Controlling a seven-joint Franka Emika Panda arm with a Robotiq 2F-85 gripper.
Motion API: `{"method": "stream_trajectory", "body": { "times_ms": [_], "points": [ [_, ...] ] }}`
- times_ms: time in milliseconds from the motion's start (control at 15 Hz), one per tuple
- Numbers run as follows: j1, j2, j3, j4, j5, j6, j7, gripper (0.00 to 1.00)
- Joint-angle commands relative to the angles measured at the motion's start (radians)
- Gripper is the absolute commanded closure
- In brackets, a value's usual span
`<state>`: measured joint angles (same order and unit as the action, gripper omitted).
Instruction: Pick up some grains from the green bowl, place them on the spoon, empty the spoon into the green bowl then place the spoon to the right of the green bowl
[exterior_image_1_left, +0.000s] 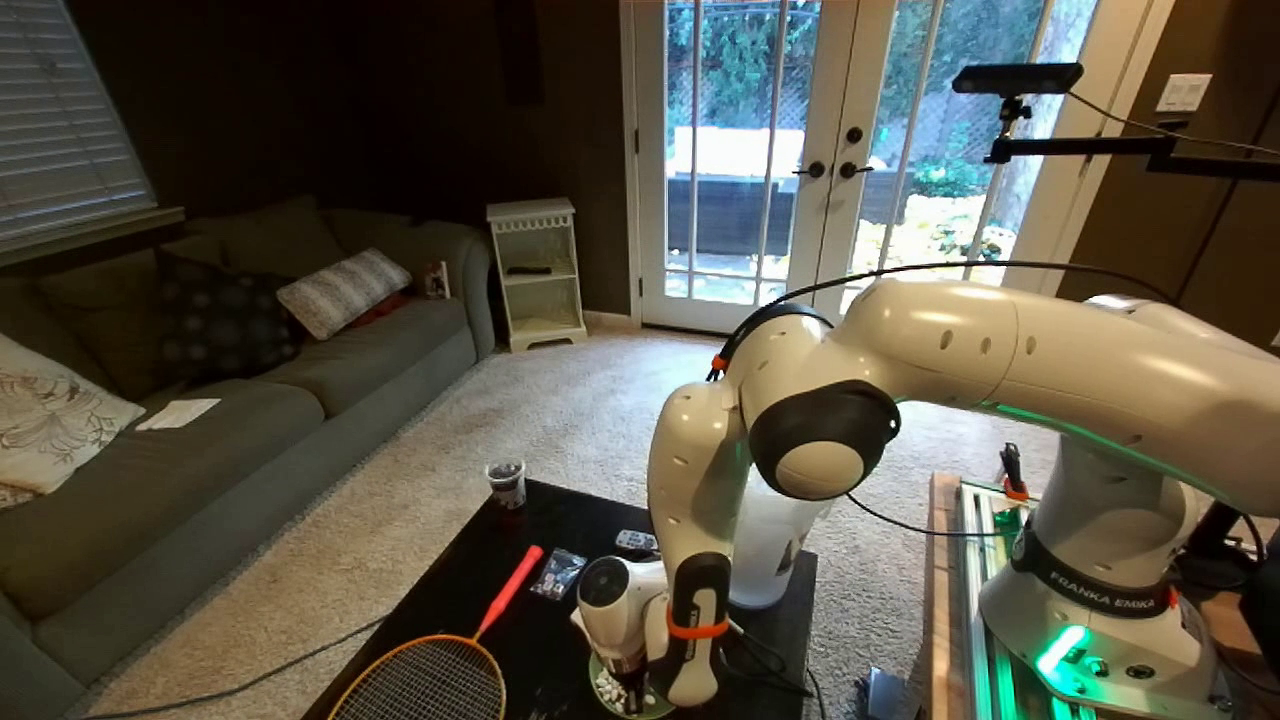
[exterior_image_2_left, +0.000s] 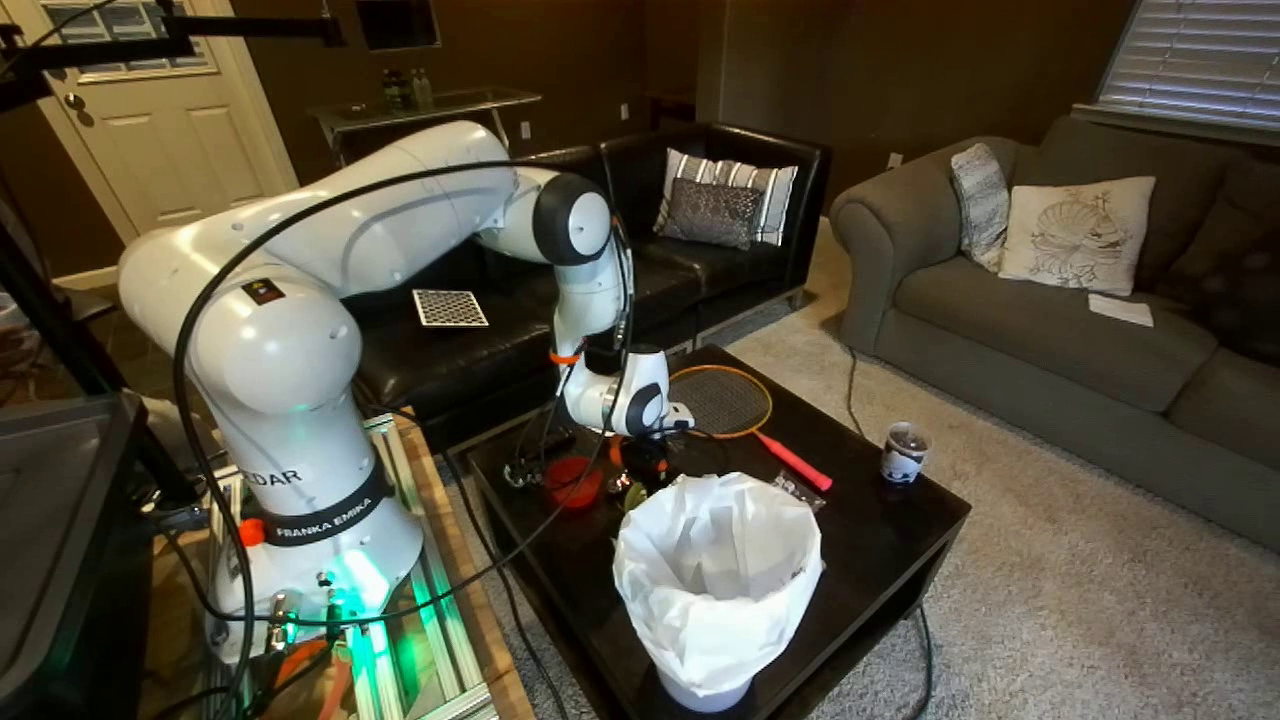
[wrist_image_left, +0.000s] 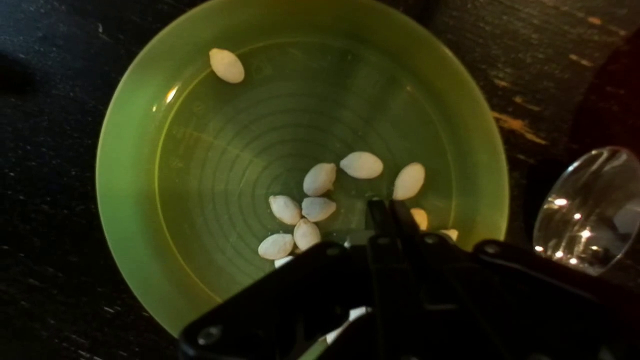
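Your green bowl (wrist_image_left: 260, 130) sits on the dark table (exterior_image_2_left: 850, 540), right under your gripper (wrist_image_left: 386, 205). The bowl is round and shiny, light green around the side and darker on the bottom, with thin rings there, one inside the other. The grains (wrist_image_left: 320, 179) lie in it. They are creamy white and egg-shaped, and many have a little point at one end. A few bunch up near the middle, some touching, and one rests alone by the wall at the top left of the wrist view. More peek out from behind your gripper. Its jaws are together, with just a thin line between the tips, close to some grains. A clear, spoon-like thing (wrist_image_left: 585, 215) shines just beside the bowl.
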<state>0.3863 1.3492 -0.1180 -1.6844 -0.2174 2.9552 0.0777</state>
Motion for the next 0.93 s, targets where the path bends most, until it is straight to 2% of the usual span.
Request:
{"method": "stream_trajectory", "body": {
  "times_ms": [0, 533, 867],
  "points": [
    [0.010, -0.008, -0.001, -0.004, 0.017, -0.011, 0.000, 0.99],
    [0.044, -0.078, 0.001, -0.075, 0.003, -0.005, -0.008, 0.99],
    [0.015, -0.112, 0.060, -0.114, -0.005, -0.017, -0.059, 0.99]
  ]
}}
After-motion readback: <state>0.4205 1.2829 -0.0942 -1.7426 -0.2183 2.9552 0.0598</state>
